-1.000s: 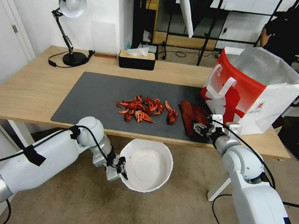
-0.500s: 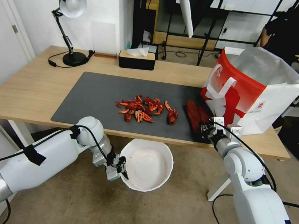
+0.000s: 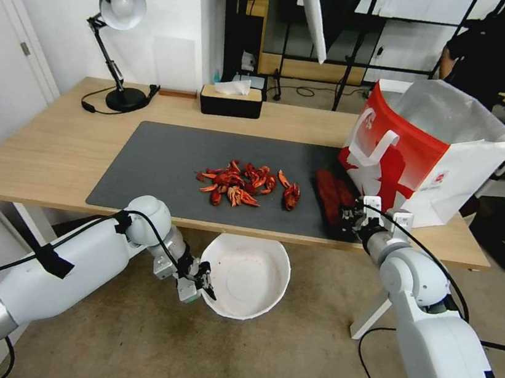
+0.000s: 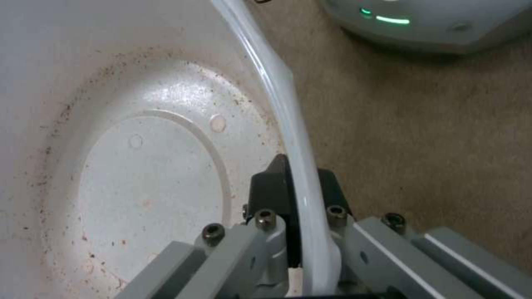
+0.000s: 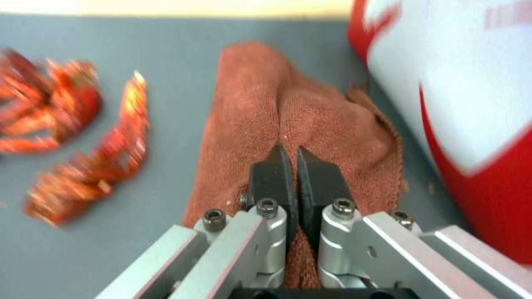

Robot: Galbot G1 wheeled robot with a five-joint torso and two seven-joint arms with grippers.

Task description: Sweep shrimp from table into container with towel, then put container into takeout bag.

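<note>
Since a moment ago, bowl [image 3: 245, 277] has shifted slightly, lower centre, left gripper [image 3: 204, 277] clamping its rim below the table [image 3: 34, 148] edge to catch shrimp [image 3: 240, 184], centre. Right gripper [image 3: 344, 216] pinches the towel [image 3: 330, 193] bunched beside the bag [image 3: 424, 156], right.
</note>
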